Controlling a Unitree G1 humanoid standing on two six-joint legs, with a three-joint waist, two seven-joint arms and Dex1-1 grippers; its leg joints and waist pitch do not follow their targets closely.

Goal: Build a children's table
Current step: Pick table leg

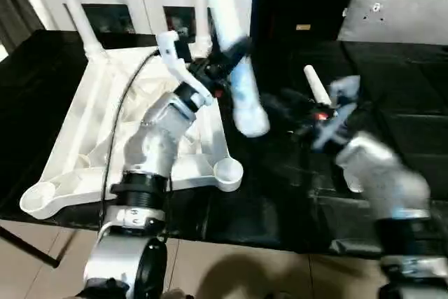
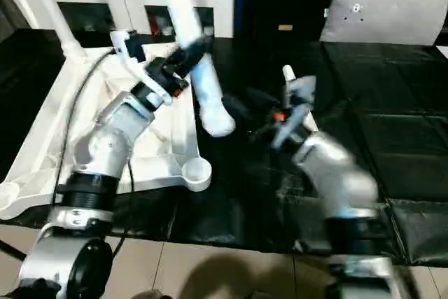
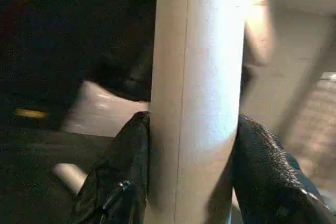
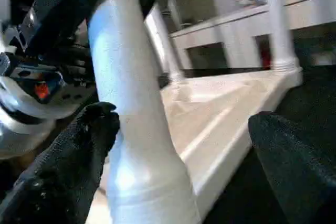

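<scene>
Upside-down top (image 1: 91, 152) flat on the black surface (image 1: 280, 201), just below and beside the left tool (image 1: 222, 55). Two legs already standing in the far corner sockets: one (image 1: 73, 6) far-left, one (image 1: 201, 12) right behind the left tool. Two near sockets still empty, the near-right socket (image 1: 228, 171) being the closer one.

Left tool clamped on a third leg (image 1: 234, 68), black fingers (image 3: 118, 182) pressed to both sides of the shaft in the wrist view. Leg's long axis steeply tilted: one end up and away past the frame edge, fat end (image 1: 250, 120) hanging low, toward the robot, over the dark surface just off the top's right edge. So the open socket sits down and nearer the robot from that fat end, a little to its left. Probably needs swinging upright, then dropping straight in.

Right tool (image 2: 294, 99) wide open, gripping nothing, pads (image 4: 79, 150) spread to either side of the leg's fat end in its wrist view without visibly touching. A fourth leg (image 1: 316, 85) lying on the surface right next to it.

Left forearm reaching up and forward across the top, wrist cocked. Right forearm low, angled in toward the leg from the side. Left definitely the arm doing the work here.
</scene>
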